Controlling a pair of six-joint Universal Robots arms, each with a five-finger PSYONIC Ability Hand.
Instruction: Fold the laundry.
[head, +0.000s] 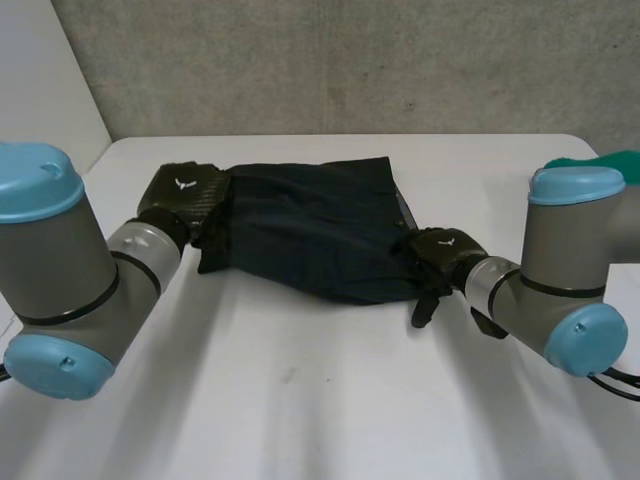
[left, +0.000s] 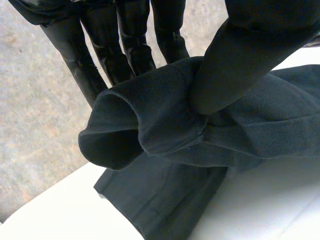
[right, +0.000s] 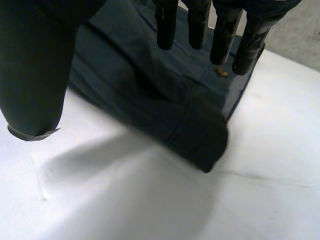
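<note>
- The garment (head: 310, 235), dark navy, lies partly folded in the middle of the white table (head: 300, 400), between the two arms.
- The left hand (head: 185, 195) is at the garment's left edge. In its wrist view the thumb (left: 225, 65) presses a bunched fold of cloth (left: 165, 115) against straight fingers (left: 125, 45), so this is a pinch, with that edge raised off the table.
- The right hand (head: 440, 248) is at the near right corner. Its fingers (right: 197, 25) are straight and spread above the cloth (right: 165, 100), the thumb (right: 30, 75) stands well apart over bare table, and it holds nothing.
- Handling, as a judgement: the cloth looks soft, limp and light, a fairly dense weave (seams and a stitched hem show). It should sag and drape from wherever it is held rather than keep its shape.
- It looks unlikely to slip in a pinch, though several layers may shear apart if only the top one is caught.
- The best holds are probably the hemmed edges and corners, where the cloth is thickest. The rounded corner just beyond the right fingertips looks like the natural place for that hand, matching the left hand's pinch.
</note>
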